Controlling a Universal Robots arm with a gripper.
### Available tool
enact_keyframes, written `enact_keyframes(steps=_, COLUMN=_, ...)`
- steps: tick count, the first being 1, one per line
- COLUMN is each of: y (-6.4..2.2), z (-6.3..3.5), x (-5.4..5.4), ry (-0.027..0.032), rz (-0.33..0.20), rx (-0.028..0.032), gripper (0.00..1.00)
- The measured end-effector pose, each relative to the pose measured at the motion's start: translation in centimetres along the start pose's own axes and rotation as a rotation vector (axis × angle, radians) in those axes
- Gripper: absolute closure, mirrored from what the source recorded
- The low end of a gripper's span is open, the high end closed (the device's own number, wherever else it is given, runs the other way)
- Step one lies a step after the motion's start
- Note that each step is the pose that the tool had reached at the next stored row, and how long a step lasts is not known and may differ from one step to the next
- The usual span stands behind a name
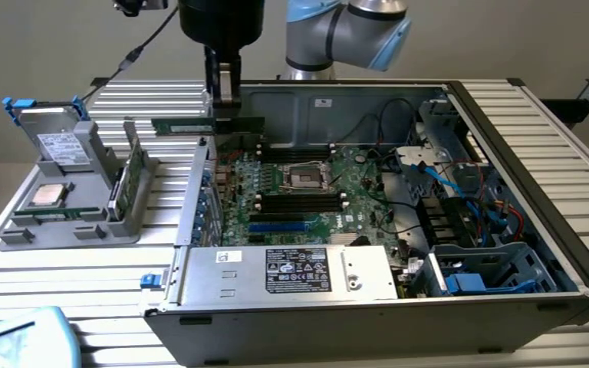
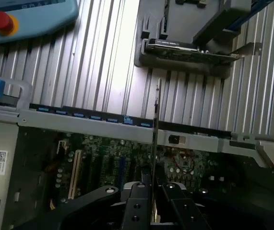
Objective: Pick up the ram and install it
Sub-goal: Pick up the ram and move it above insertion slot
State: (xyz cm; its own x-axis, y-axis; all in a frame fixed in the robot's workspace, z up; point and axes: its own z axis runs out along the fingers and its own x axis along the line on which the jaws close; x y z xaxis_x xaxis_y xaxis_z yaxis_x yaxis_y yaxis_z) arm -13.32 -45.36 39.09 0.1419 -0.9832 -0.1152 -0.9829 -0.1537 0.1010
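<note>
The end effector (image 1: 223, 106) is gripping the ram (image 1: 187, 125), its fingers (image 2: 137, 192) pinching the board's two flat faces. It is holding the stick level in the air above the left rim of the computer case (image 1: 540, 146), at about ten o'clock from the processor socket (image 1: 305, 178) in the exterior view.

The hold is looking a little off the stick's middle, so I am judging that the longer free end could droop or twist once it is meeting any resistance. A tilted stick would be entering the memory slots (image 1: 294, 156), lying at twelve o'clock from the socket, one end first. It would then be jamming or straining its contact edge against the motherboard (image 1: 351, 199). The case wall is sitting just under the ram's free end, and the dark cables (image 1: 376, 126) are looping at about two o'clock from the socket; either could be snagging it on a careless path.

The ram is showing as a long, narrow, thin green board with its face toward the exterior view. In the wrist view it is appearing edge-on as a dark sliver. Its chips are too small to tell.
</note>
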Motion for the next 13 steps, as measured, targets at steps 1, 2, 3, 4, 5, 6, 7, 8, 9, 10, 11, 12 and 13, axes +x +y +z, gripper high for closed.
enact_keyframes(steps=1, y=-0.33, z=-0.02, x=0.0, ry=-0.0004, rz=-0.001, rx=0.0050, gripper=0.86)
enact_keyframes(steps=2, y=-0.65, z=-0.05, x=0.1, ry=-0.0007, rz=-0.001, rx=0.0101, gripper=0.86)
enact_keyframes(steps=3, y=-1.00, z=-0.07, x=0.2, ry=-0.0010, rz=-0.002, rx=0.0155, gripper=0.86)
enact_keyframes(steps=4, y=-1.31, z=-0.09, x=0.2, ry=-0.0013, rz=-0.003, rx=0.0205, gripper=0.86)
enact_keyframes(steps=5, y=-1.64, z=-0.11, x=0.2, ry=-0.0015, rz=-0.003, rx=0.0256, gripper=0.86)
enact_keyframes(steps=6, y=-1.99, z=-0.14, x=0.3, ry=-0.0018, rz=-0.004, rx=0.0310, gripper=0.86)
enact_keyframes(steps=7, y=-2.33, z=-0.16, x=0.3, ry=-0.0021, rz=-0.004, rx=0.0360, gripper=0.86)
enact_keyframes(steps=8, y=-2.65, z=-0.18, x=0.4, ry=-0.0022, rz=-0.005, rx=0.0404, gripper=0.86)
enact_keyframes(steps=9, y=-2.99, z=-0.19, x=0.4, ry=-0.0025, rz=-0.006, rx=0.0450, gripper=0.86)
enact_keyframes(steps=10, y=-3.30, z=-0.21, x=0.5, ry=-0.0030, rz=-0.006, rx=0.0492, gripper=0.86)
enact_keyframes(steps=11, y=-3.61, z=-0.22, x=0.5, ry=-0.0036, rz=-0.007, rx=0.0529, gripper=0.86)
enact_keyframes(steps=12, y=-3.90, z=-0.22, x=0.6, ry=-0.0042, rz=-0.007, rx=0.0563, gripper=0.86)
enact_keyframes(steps=13, y=-4.15, z=-0.21, x=0.6, ry=-0.0048, rz=-0.007, rx=0.0593, gripper=0.86)
